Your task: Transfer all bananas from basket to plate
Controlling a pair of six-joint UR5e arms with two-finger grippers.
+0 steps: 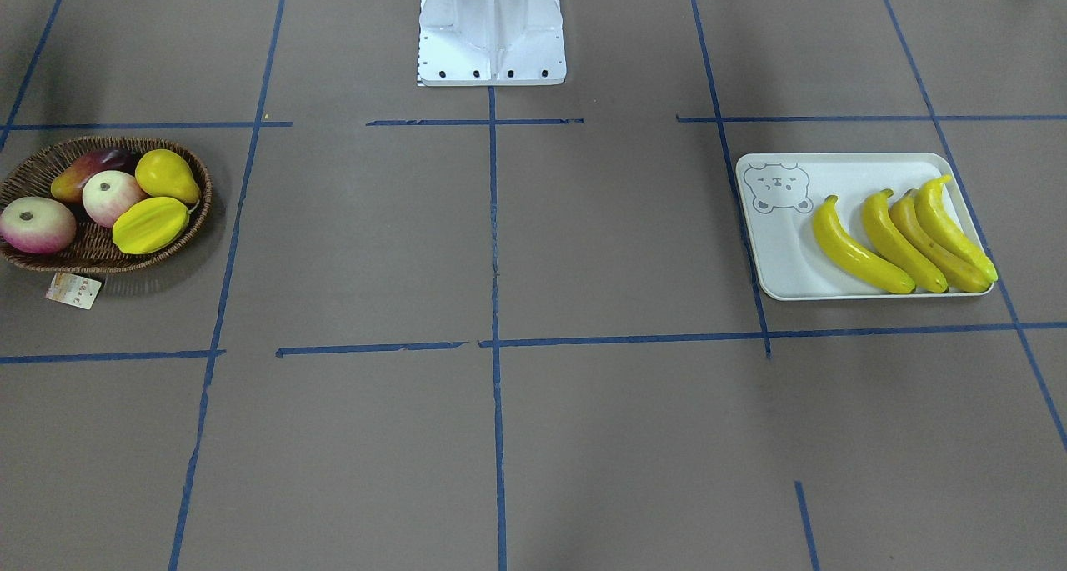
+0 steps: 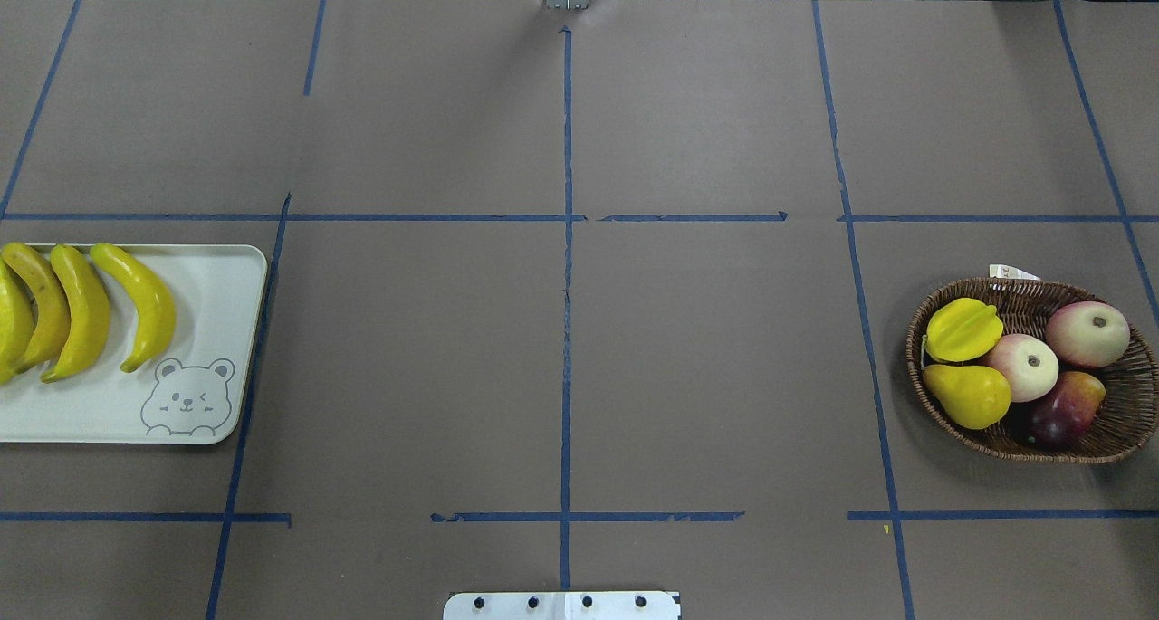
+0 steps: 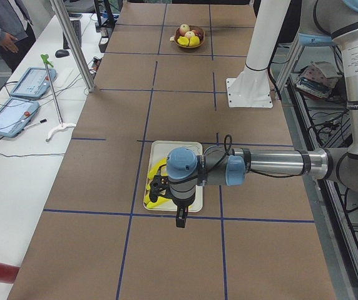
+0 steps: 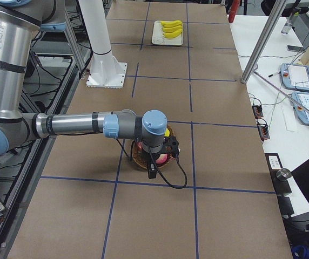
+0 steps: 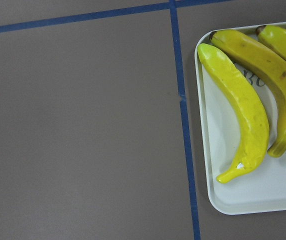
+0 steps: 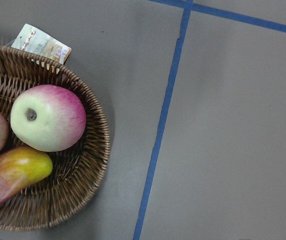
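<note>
The table [image 1: 583,246] carries a white plate [image 1: 783,262] on the robot's left and a wicker basket [image 1: 83,258] on its right. 4 bananas [image 1: 904,237] lie side by side on the plate. The left end effector [image 3: 180,220] hangs over the plate and the right end effector [image 4: 151,172] over the basket. Whether either is spread or pressed together cannot be told.

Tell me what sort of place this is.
Probably a robotics lab or test cell: robot arms reaching over a table gridded with blue tape, and teach pendants on a side bench.
</note>
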